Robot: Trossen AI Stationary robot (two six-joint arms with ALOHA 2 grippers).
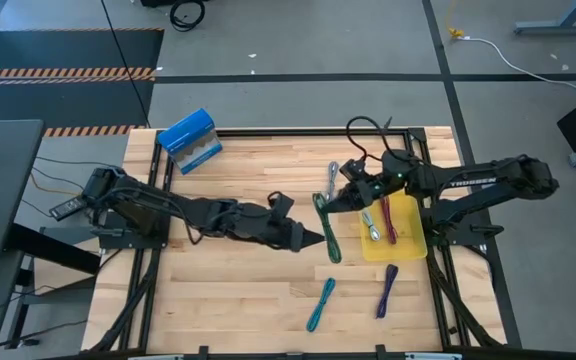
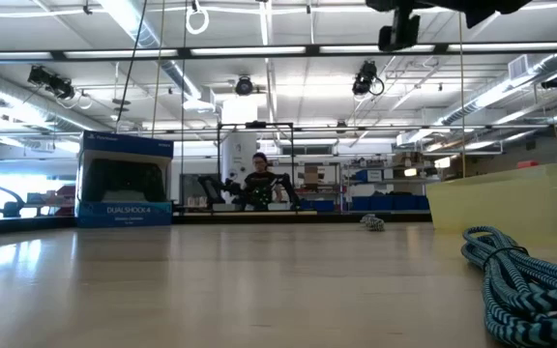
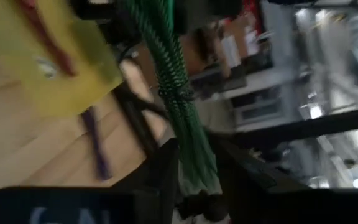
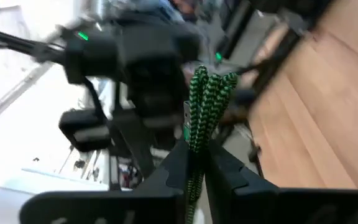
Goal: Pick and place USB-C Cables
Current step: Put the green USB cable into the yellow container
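Mid-handoff, two of six USB-C cables in the tray.

I've the right gripper clamped on the green braided cable (image 1: 326,228), left gripper (image 1: 320,240) opening to release it, beside the shallow yellow tray (image 1: 410,240) w/ maroon cable (image 1: 388,220) & pale blue cable (image 1: 370,224) inside; grey (image 1: 334,172), teal (image 1: 320,304), purple (image 1: 386,290) still on the table (image 1: 238,290).

Robotics lab: ceiling ducts (image 2: 177,72), shelving (image 2: 385,184) (another rig behind).

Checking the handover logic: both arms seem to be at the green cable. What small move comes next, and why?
Probably the left gripper opens its jaws further: the green cable is held in the right gripper's jaws, and the right gripper is the one beside the yellow tray.
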